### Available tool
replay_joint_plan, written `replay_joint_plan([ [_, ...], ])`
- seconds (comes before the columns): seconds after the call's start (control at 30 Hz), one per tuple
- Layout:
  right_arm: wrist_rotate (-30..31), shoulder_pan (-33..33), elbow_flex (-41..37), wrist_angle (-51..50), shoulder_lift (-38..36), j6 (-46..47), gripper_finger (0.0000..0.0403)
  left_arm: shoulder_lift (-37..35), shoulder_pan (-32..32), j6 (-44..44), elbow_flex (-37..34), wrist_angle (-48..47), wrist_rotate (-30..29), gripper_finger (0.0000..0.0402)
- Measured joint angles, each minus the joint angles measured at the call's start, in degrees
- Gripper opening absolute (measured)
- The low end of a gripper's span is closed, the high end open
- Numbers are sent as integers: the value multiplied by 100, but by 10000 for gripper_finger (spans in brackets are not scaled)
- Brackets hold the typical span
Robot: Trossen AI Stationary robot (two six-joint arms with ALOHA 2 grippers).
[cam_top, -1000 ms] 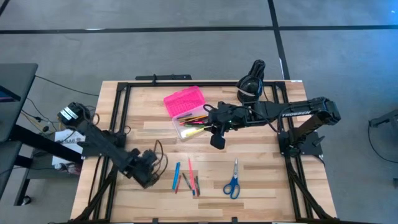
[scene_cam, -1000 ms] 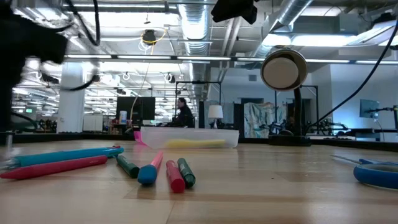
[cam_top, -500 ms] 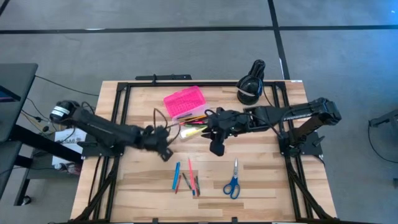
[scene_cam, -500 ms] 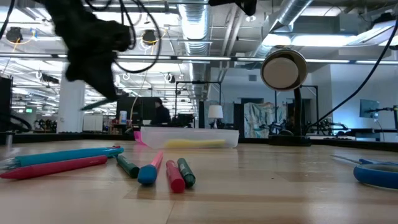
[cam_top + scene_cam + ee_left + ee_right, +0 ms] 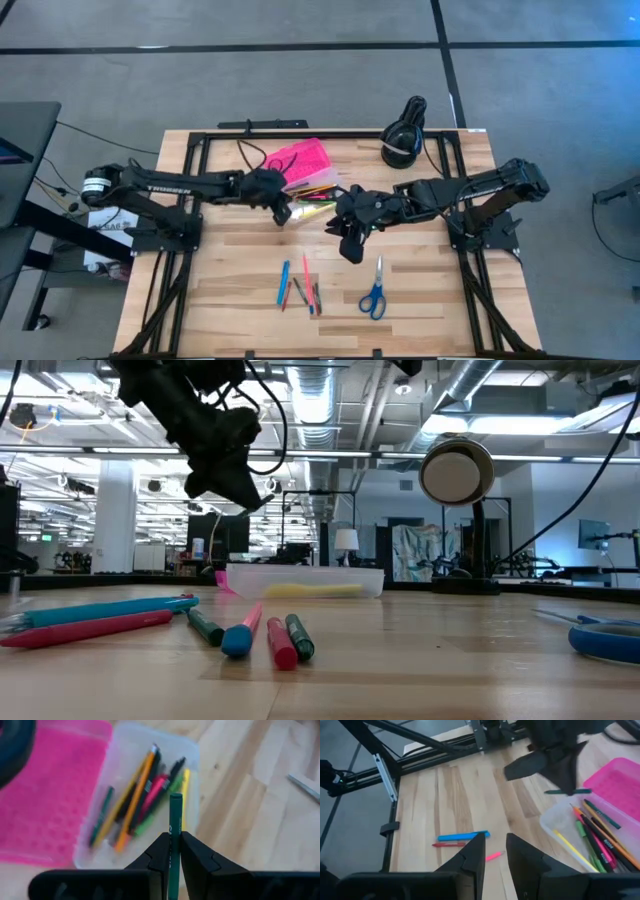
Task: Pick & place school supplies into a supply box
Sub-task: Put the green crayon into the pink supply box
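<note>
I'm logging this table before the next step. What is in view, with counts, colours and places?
Pencil case: one, pink lid, clear base, open, middle of the table toward the back.
Pens and pencils in the case: several; orange, green, pink, yellow, dark.
Pens on the table: about five; blue, pink, green, red; at the front, left of centre.
Scissors: one, blue handles, at the front, right of the pens.
Round device: one, black, back right.
Green pen: one, held over the case.
Left tool: shut on the green pen, above the case.
Right tool: empty, jaws apart, right of the case.
</note>
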Motion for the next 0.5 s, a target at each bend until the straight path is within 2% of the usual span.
replay_joint_plan([
  [0.33, 459, 173, -1, 0, 0, 233, 71, 0, 651, 1175, 0, 524, 156, 32],
  [0.5, 538, 165, -2, 52, 0, 240, 71, 300, 812, 1543, 12, 1049, 418, 32],
])
